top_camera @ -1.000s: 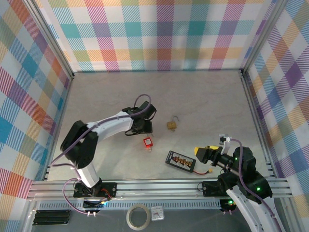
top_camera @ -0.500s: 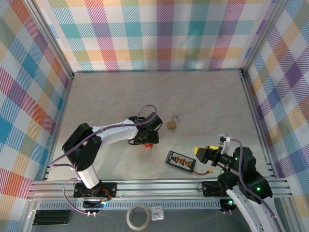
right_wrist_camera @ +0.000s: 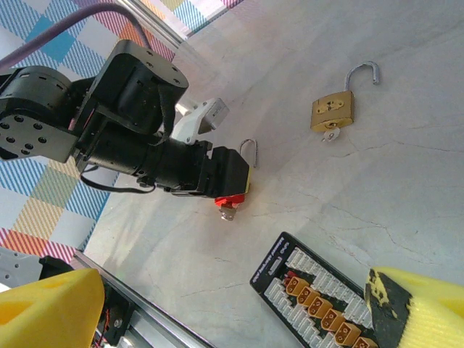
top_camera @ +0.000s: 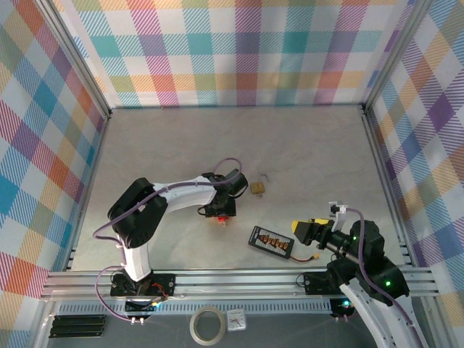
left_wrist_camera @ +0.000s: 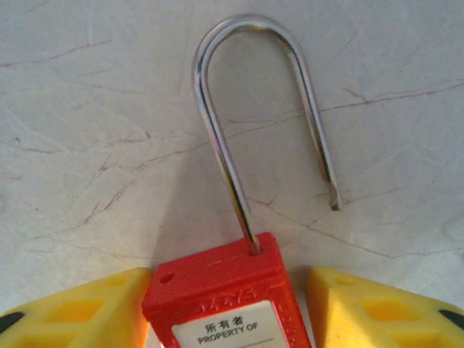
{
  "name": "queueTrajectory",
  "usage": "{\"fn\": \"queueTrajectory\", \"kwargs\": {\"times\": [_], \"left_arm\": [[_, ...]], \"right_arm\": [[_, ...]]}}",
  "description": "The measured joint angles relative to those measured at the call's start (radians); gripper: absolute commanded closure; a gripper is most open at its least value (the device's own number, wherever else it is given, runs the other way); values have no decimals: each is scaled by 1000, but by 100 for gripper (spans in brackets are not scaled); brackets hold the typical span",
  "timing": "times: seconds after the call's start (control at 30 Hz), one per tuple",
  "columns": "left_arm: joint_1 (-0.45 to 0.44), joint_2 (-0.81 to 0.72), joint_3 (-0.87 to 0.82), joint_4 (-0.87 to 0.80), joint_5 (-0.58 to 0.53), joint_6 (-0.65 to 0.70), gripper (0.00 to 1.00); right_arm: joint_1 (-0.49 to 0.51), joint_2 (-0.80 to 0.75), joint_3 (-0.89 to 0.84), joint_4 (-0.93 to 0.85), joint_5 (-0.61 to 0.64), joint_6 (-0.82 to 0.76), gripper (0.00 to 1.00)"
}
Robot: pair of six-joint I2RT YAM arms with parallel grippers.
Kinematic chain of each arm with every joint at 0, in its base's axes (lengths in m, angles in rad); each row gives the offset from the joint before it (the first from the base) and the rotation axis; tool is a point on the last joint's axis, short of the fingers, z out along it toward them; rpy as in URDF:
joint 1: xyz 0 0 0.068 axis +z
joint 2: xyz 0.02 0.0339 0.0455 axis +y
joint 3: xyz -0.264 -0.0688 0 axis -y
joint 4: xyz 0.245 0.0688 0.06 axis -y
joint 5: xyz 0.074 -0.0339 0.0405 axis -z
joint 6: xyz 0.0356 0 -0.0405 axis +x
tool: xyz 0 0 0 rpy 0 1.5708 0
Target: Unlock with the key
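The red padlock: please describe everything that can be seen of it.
The red padlock has a red, plastic-looking body with a white label reading PROPERTY OF. Its silvery shackle is open: one leg sits in the body, the other end is free. It lies on the grey table, between the yellow fingers of the left hand. A small key sticks out of its base.
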State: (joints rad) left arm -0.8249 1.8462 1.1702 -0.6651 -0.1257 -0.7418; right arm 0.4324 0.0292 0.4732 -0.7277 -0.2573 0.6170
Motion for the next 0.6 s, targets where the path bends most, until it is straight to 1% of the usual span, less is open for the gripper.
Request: {"fn": "queueTrajectory", "kwargs": {"times": [0.1,0.2,0.4,0.6], "left_arm": [[1,19,26,-20,0,12,54],[5,33,47,-26,1,34,63],[20,93,134,-47,2,92,71],[58,139,201,-51,4,137,73]], "right_arm": [[0,0,0,0,0,0,7],[0,0,0,0,0,0,6],[0,0,0,0,5,3,5],[0,0,0,0,7,4,4]]}}
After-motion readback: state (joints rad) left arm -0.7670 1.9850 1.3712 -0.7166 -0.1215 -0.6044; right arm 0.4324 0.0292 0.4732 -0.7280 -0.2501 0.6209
